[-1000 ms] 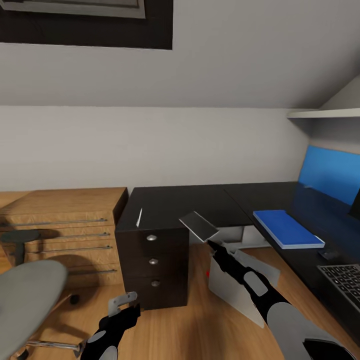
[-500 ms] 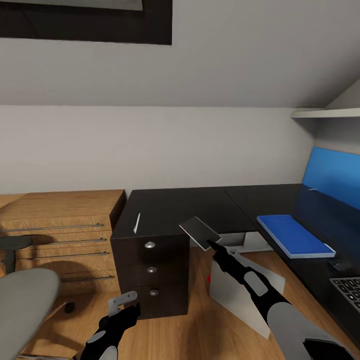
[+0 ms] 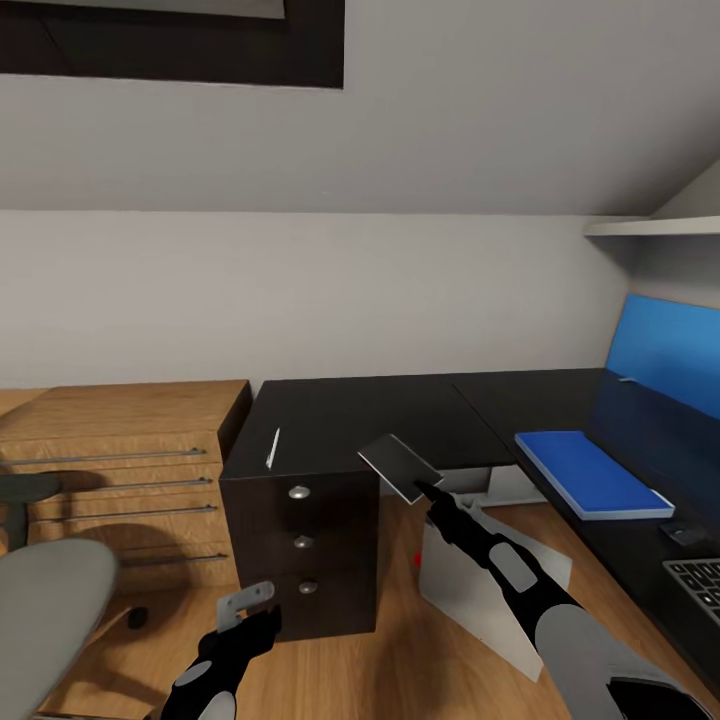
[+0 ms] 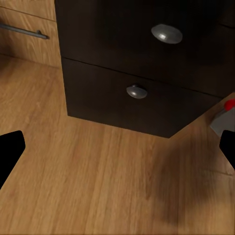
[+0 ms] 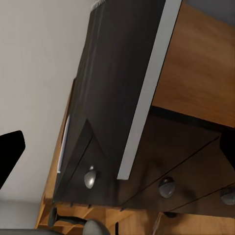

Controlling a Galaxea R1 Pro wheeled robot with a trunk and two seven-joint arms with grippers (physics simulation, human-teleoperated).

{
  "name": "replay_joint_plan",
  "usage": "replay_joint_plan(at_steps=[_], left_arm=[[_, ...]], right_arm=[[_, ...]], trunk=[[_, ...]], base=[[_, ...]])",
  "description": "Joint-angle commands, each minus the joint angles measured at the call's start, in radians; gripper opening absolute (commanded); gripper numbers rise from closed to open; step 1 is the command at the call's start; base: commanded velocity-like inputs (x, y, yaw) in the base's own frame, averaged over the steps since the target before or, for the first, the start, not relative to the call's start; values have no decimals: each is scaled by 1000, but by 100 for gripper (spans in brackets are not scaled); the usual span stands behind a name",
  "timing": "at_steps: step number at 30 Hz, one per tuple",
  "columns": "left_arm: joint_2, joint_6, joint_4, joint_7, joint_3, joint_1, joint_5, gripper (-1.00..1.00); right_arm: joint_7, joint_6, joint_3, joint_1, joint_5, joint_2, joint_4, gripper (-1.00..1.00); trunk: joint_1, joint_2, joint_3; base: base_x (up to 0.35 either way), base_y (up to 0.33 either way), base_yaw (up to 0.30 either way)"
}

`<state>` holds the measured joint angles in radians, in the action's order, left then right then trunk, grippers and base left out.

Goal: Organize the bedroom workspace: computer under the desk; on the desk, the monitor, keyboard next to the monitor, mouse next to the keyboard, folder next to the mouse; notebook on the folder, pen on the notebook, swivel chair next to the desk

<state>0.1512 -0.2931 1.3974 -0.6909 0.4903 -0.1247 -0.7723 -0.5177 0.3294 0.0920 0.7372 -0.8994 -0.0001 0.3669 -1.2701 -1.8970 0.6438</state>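
The notebook [image 3: 400, 467] is held tilted in the right gripper [image 3: 424, 489], jaws wide apart around its corner, off the tabletop's [image 3: 380, 410] front edge. The pen [image 3: 273, 446] lies near the tabletop's left edge; the folder [image 3: 590, 473] lies along its right wing. The left gripper [image 3: 248, 608] hangs low before the drawers [image 3: 300, 540], jaws apart and empty.

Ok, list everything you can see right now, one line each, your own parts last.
desk: one, glossy black, by the wall
drawer unit: one, black, silver knobs
pen: one, white, on desk above drawers
notebook: one, grey, held in the air
folder: one, blue, on desk
mouse: one, black, beside folder
keyboard: one, grey, on desk
computer: one, light grey, on floor
swivel chair: one, grey
chest of drawers: one, wooden
left gripper: open
right gripper: holding notebook
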Motion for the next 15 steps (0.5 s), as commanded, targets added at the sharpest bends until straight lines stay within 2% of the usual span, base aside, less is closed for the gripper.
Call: replay_joint_plan(at_steps=[1, 4, 15], left_arm=[[1, -3, 4, -7, 2, -1, -5, 100], [1, -3, 11, -7, 2, -1, -5, 100], [0, -3, 17, -7, 2, -1, -6, 100]], right_arm=[[-1, 9, 4, 1, -8, 0, 0, 100], [-1, 8, 4, 1, -7, 0, 0, 100], [-1, 8, 5, 1, -7, -1, 0, 100]], trunk=[[0, -1, 1], [0, -1, 1], [-42, -78, 36]], base=[[21, 0, 0], [12, 0, 0], [2, 0, 0]])
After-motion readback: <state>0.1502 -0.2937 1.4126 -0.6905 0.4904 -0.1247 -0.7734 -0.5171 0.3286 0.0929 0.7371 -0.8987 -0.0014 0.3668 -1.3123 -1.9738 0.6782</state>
